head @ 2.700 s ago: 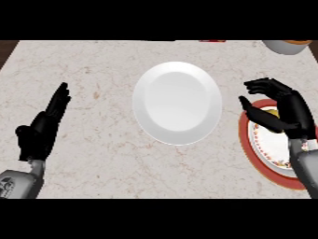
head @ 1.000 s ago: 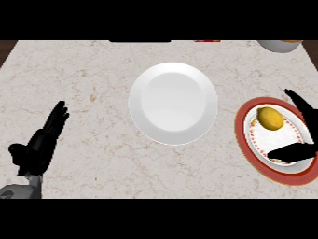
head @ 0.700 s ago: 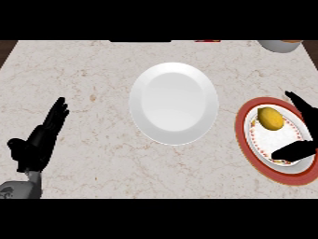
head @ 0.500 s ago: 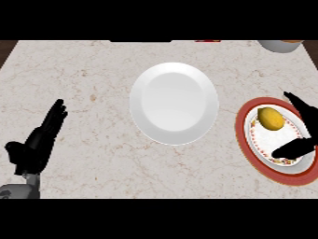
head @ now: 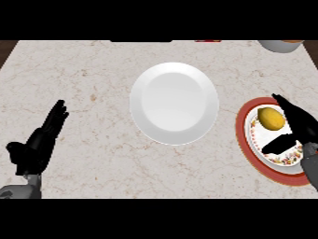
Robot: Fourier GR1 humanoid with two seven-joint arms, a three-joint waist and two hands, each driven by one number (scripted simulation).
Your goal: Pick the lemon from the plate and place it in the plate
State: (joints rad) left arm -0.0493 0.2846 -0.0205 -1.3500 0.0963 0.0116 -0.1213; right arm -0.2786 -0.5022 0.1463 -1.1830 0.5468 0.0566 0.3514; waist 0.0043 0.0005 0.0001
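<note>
On the right side of the bench (head: pixel 86 79), close to the near edge, a red-rimmed plate (head: pixel 245 140) with a patterned inner border carries the lemon (head: pixel 271 118). The lemon lies on the far half of that plate, yellow and whole. The right hand (head: pixel 304 129) hangs over the same plate, coming in from the near right corner on its grey forearm. Its fingers (head: pixel 289 108) stretch straight toward the far edge, running just beside the lemon on its right, while the thumb (head: pixel 278 143) juts out to the left, nearer than the lemon. So the lemon sits in the open gap between thumb and fingers, and nothing is curled around it; whether the fingers actually touch its skin I cannot tell.

Near the middle of the bench lies a plain white plate (head: pixel 174 102), bare, well apart from the lemon and just left of the red-rimmed one.

Over by the near left corner, the left hand (head: pixel 36 147) rests with its fingers straight, pointing toward the far edge, holding nothing.

At the far right corner a pale round vessel (head: pixel 279 45) shows partly at the bench's edge.
</note>
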